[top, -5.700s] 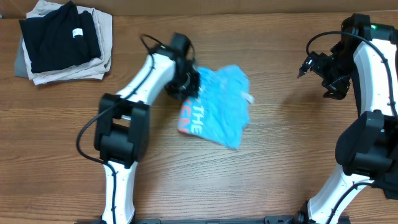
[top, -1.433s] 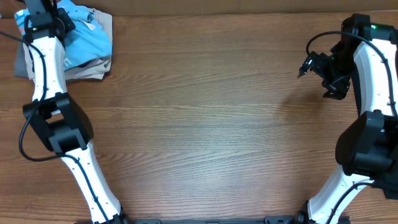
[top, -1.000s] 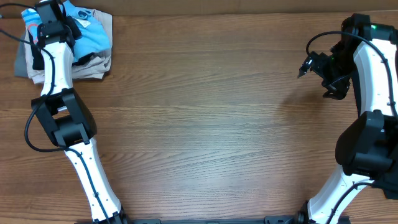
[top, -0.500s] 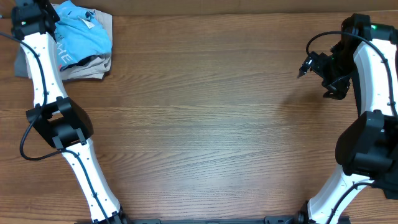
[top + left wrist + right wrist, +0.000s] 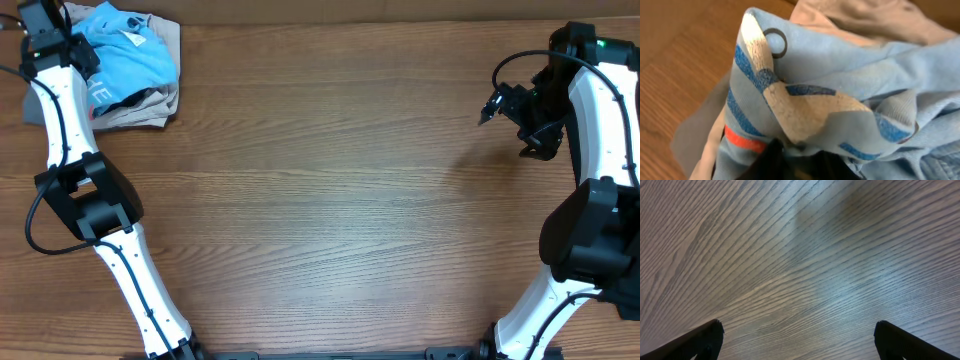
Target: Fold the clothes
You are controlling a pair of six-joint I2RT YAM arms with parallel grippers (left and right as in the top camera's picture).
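Note:
The light sky-blue T-shirt (image 5: 130, 55) lies crumpled on a stack of folded clothes at the table's far left corner. In the left wrist view it (image 5: 840, 75) fills the frame, showing white, blue and red print. My left gripper (image 5: 66, 30) is at the shirt's left edge. Its dark fingers (image 5: 805, 167) sit close together with blue cloth bunched between and over them. My right gripper (image 5: 490, 108) is open and empty above bare wood at the far right, and its two fingertips (image 5: 797, 340) stand wide apart.
The stack under the shirt holds beige and grey folded garments (image 5: 150, 100), with beige cloth (image 5: 865, 20) also in the left wrist view. The wooden table (image 5: 330, 200) stretches between the two arms. The table's back edge runs just behind the stack.
My left gripper carried the shirt from the table's middle to the stack, then shifted slightly left over it in the last second. The right arm has not moved.

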